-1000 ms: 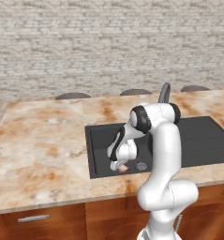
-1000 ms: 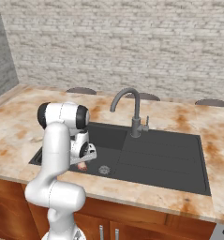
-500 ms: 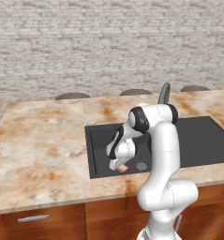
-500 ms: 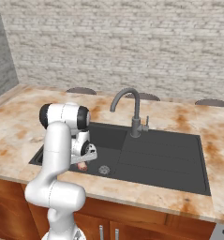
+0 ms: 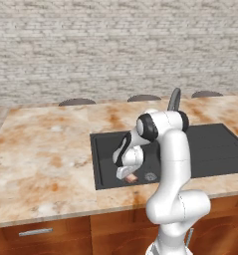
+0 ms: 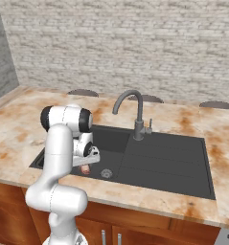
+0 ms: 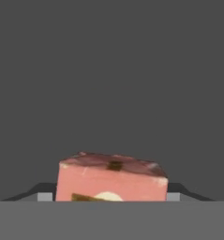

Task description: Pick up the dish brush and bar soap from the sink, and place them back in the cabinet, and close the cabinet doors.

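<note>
Now that I have narrowed the jaws around the bar soap (image 7: 112,180) in the sink (image 5: 105,142), grip looks imminent, not confirmed

**Bar soap in sink basin**

The bar soap (image 7: 112,180), a pinkish-red block with a darker mottled top and a pale mark low on its near face, lies on the floor of the sink (image 5: 106,144), a dark charcoal basin set in tan marble counter. It appears level; its underside is hidden.

gripper (image 5: 129,174) over bar soap (image 5: 132,178), sink (image 5: 103,164)
</note>
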### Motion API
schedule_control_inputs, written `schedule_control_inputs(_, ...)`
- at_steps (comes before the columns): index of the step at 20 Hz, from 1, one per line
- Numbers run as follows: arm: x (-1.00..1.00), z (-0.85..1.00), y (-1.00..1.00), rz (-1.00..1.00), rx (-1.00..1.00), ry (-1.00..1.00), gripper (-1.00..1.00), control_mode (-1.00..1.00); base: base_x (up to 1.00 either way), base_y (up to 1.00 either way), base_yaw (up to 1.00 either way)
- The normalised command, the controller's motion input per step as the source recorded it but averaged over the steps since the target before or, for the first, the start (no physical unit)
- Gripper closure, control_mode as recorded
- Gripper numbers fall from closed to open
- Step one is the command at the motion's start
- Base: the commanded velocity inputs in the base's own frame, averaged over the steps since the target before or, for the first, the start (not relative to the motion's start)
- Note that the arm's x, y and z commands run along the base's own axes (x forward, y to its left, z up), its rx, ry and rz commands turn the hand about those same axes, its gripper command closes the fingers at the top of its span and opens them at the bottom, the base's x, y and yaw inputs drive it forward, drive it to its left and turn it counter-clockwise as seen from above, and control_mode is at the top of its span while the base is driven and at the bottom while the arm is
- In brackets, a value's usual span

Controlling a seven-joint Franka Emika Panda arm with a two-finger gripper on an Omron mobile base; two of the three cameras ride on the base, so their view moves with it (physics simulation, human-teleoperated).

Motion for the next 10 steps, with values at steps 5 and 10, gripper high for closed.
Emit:
schedule_control_inputs(5, 0.0, 0.0, 0.0, 0.0, 0.0, 0.0, 1.0, -1.0, 0.0, 0.0, 0.0)
schedule_control_inputs(10, 0.0, 0.08, 0.0, 0.0, 0.0, -0.04, 1.0, -1.0, 0.0, 0.0, 0.0)
